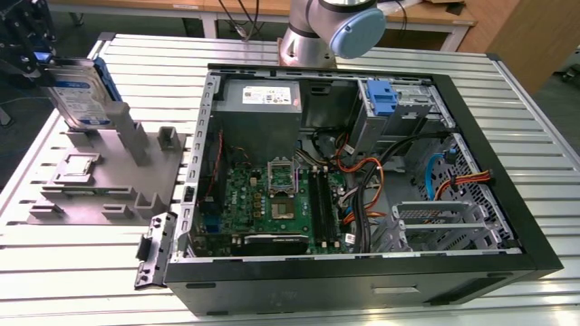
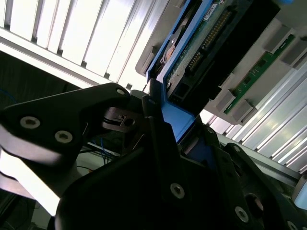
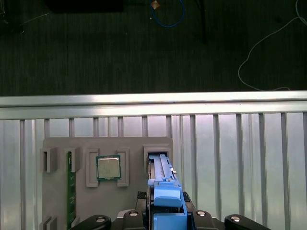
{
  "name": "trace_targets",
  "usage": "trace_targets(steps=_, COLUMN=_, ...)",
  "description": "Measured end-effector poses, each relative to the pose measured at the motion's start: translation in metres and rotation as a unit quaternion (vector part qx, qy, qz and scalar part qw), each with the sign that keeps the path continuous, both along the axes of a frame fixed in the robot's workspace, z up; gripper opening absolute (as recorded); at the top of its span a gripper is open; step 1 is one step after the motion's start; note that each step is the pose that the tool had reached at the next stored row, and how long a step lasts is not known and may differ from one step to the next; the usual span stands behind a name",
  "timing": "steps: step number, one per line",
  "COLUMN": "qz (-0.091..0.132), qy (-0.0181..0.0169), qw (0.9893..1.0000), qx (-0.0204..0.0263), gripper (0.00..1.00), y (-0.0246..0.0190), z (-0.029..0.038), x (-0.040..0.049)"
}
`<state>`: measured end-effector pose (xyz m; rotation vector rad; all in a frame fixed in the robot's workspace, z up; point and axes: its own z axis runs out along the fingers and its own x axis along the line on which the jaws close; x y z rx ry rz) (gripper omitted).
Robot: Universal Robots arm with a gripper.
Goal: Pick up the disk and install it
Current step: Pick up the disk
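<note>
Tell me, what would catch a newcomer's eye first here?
Probably the open computer case, lying on its side across the middle of the exterior view with its green circuit board laid bare. Next, at that view's left, the disk in its blue frame stands on edge in a grey holder, with the robot's black hand closed on it.

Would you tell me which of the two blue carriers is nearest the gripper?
The disk, upright in the grey holder, right at the gripper; the other carrier sits inside the computer case.
</note>
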<state>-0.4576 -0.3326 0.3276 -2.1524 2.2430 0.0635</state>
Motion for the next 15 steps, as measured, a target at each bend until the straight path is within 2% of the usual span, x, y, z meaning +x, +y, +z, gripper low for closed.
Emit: trace_targets(steps=15, qz=0.000, qy=0.0000, qw=1.0000, qx=0.0000, gripper=0.37, y=0.0000, z=0.0037, x=0.0000)
